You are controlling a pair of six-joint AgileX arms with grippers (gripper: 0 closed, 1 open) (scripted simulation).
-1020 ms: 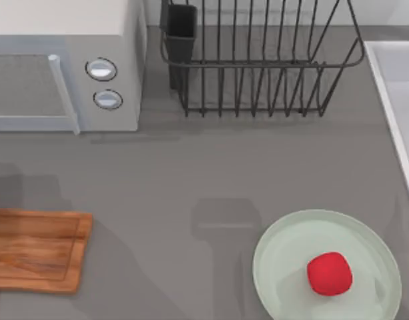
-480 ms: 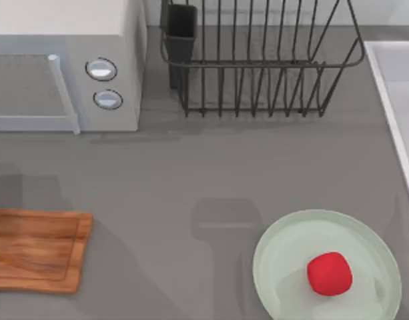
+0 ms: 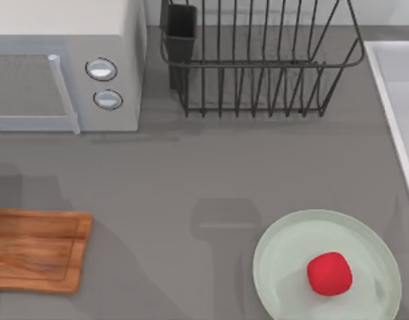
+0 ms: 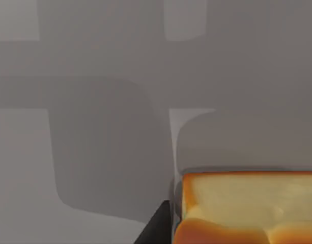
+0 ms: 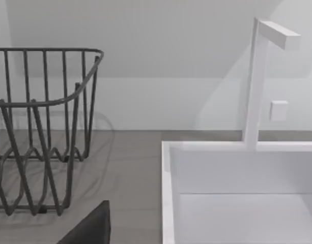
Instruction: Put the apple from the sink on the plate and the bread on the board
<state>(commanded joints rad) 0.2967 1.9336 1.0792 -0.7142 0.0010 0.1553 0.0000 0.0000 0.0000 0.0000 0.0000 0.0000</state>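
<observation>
Red apple on green plate

A microwave stands beside a wire dish rack.

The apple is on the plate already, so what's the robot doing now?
Yes, the apple sits on the green plate at the table's right, so that half is done. The bread shows close up in the left wrist view, next to a dark finger of the left gripper. The board at the table's left has no bread on it yet.
</observation>
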